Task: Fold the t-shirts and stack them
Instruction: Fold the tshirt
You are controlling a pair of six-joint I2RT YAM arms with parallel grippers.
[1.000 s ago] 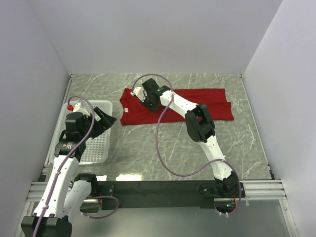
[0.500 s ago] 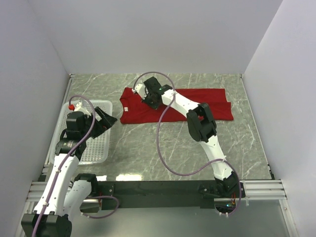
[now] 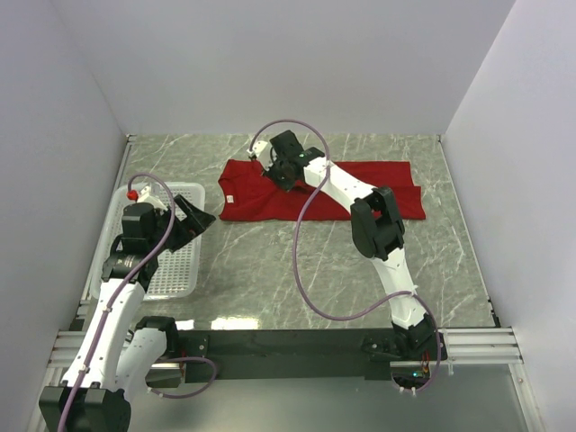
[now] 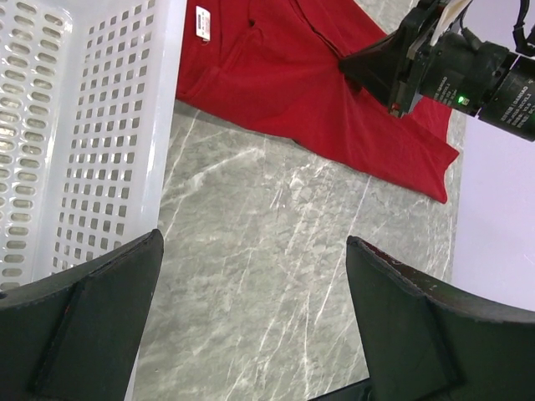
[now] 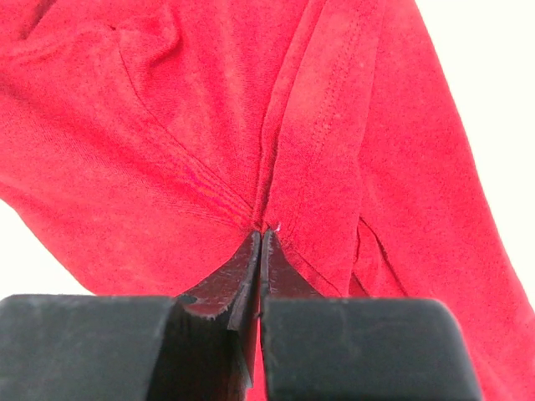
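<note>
This is a robotics lab test cell. 2 white-and-black arms, the left arm point(image 3: 106, 315) and the right arm point(image 3: 378, 229), are bolted to an aluminium-profile rail point(image 3: 477, 342) at the near edge of a marble-patterned table point(image 3: 270, 261). Bare white walls point(image 3: 270, 63) box it in on 3 sides, and purple cables point(image 3: 295, 256) loop loose.

Right arm point(image 3: 337, 187) hides part of the t-shirt point(image 3: 247, 202).

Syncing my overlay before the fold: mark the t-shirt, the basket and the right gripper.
t-shirt point(image 3: 247, 200), top external view, cloth left of the gripper.
basket point(image 3: 175, 265), top external view, bare mesh floor.
right gripper point(image 5: 260, 236), right wrist view, shut fingertips pinching cloth.
</note>
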